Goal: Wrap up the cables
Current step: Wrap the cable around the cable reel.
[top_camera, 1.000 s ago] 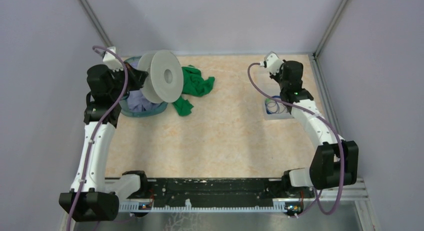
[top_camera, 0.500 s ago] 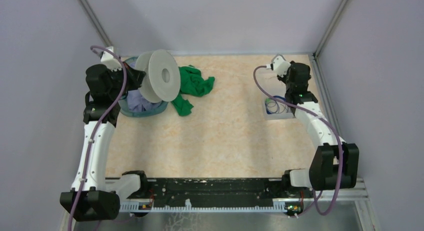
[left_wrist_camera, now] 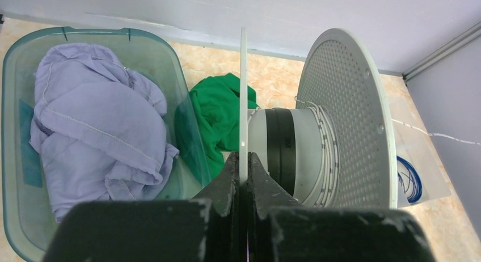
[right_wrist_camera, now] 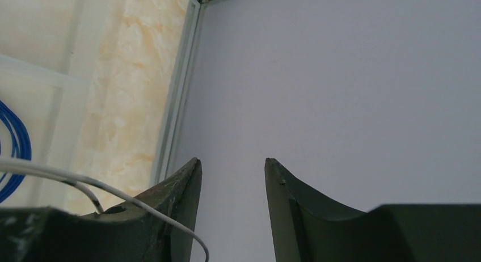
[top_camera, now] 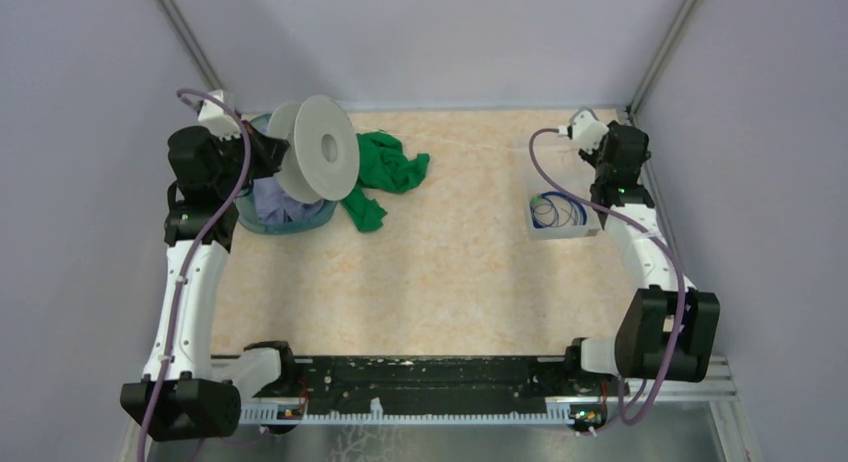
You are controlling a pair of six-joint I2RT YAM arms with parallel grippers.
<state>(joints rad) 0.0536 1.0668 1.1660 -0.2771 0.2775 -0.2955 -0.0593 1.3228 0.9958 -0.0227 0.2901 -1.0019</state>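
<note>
A dark blue cable (top_camera: 558, 212) lies coiled in a clear tray (top_camera: 541, 231) at the right; a green bit shows at its top left. The right wrist view catches the blue cable (right_wrist_camera: 11, 143) at its left edge. A thin whitish cable (right_wrist_camera: 85, 182) drapes over the outer side of my right gripper's left finger. My right gripper (right_wrist_camera: 232, 161) is open with nothing gripped between its fingers and faces the right wall. My left gripper (left_wrist_camera: 243, 155) is shut on the near flange of a pale-grey spool (left_wrist_camera: 346, 114), held on edge above the table. White turns (left_wrist_camera: 324, 154) sit on its core.
A teal basket (top_camera: 250, 222) with lilac cloth stands under the left wrist. A green cloth (top_camera: 390, 172) lies beside the spool. The right wall and its metal corner post (top_camera: 655, 52) are close to the right wrist (top_camera: 618, 154).
The right arm has swung right toward the wall, uncovering the blue coil in the tray, and its jaws have widened. The left arm and spool have barely shifted.
</note>
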